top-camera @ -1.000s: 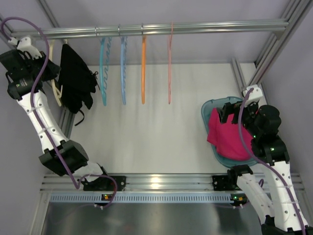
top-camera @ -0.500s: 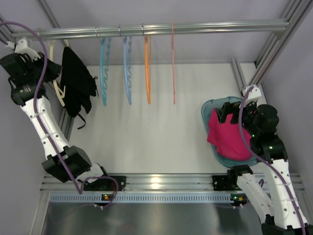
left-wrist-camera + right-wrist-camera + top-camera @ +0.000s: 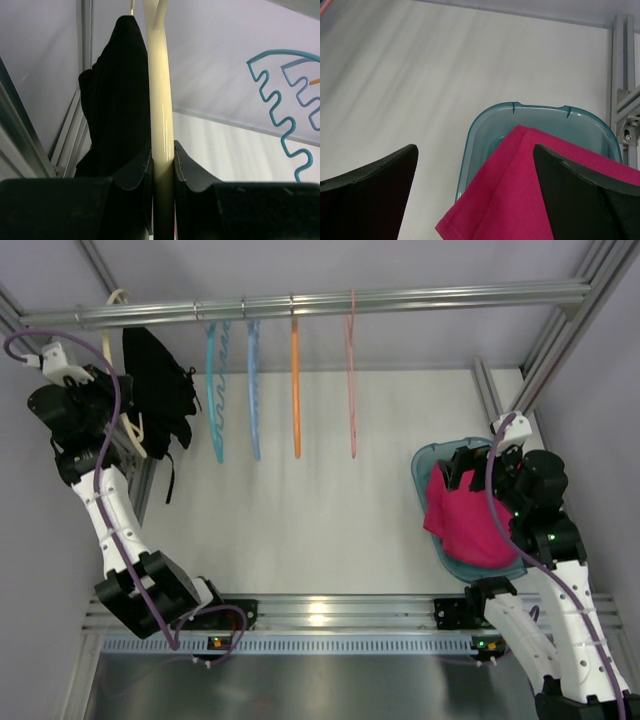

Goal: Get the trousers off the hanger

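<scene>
Left tool (image 3: 162, 161) pinching hanger (image 3: 161, 90), trousers (image 3: 120, 100) seemingly hung alongside

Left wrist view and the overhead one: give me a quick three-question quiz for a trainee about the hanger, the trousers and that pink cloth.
1. True or false: the left gripper is shut on the hanger.
2. Where is the pink cloth? A, draped over the teal basin; B, over the hanger; C, in the left gripper.
3. Fill in: in the left wrist view, the trousers hang to the ___ of the hanger.
Key: 1 true; 2 A; 3 left.
</scene>
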Tool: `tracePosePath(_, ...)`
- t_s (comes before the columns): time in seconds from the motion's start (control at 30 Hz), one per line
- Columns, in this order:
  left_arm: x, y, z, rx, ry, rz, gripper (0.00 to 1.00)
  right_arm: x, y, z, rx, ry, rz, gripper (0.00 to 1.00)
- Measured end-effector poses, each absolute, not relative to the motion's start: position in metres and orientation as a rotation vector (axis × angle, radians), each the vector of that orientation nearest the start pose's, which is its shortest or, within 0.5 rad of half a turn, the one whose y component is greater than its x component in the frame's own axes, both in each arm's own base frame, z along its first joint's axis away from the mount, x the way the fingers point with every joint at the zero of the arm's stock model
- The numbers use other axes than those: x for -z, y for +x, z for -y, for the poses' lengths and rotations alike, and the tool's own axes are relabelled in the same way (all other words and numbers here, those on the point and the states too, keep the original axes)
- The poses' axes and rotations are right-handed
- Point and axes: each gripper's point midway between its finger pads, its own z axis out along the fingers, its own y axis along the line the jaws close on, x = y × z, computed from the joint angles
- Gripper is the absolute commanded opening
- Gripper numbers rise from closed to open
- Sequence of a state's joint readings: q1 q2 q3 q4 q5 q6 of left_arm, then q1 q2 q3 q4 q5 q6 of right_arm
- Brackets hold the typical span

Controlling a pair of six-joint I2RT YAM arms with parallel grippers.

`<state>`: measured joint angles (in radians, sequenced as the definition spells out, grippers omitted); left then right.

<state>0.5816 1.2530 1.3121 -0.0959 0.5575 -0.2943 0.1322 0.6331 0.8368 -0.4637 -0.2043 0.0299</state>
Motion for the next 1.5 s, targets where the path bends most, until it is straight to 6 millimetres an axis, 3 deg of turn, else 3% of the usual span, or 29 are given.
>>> tracePosePath(0.37,-0.386,0.409,-0.137,0.228,-0.179,-1.4,0.0,-0.266,0.262,-0.073,-0.315,-0.229,-1.859,0.99)
tracePosePath(0.6,-0.387,0.41,-0.14,0.172,-0.134,-1.334,0.0,-0.263,0.265,-0.074,-0.324,-0.222,-1.87,0.99)
tracePosePath(0.8,-0.401,0.385,-0.129,0.079,-0.063,-1.259,0.0,-0.263,0.265,-0.075,-0.325,-0.22,-1.87,0.99)
tracePosePath(1.07,-0.39,0.36,-0.11,0.089,-0.063,-1.274,0.0,-0.264,0.265,-0.075,-0.325,-0.22,-1.869,0.99)
tracePosePath(1.37,-0.379,0.312,-0.057,0.206,0.013,-1.43,0.0,-0.271,0.265,-0.075,-0.321,-0.229,-1.856,0.99)
tracePosePath(1.5,-0.359,0.297,-0.032,0.322,0.078,-1.568,0.0,-0.276,0.266,-0.075,-0.319,-0.24,-1.845,0.99)
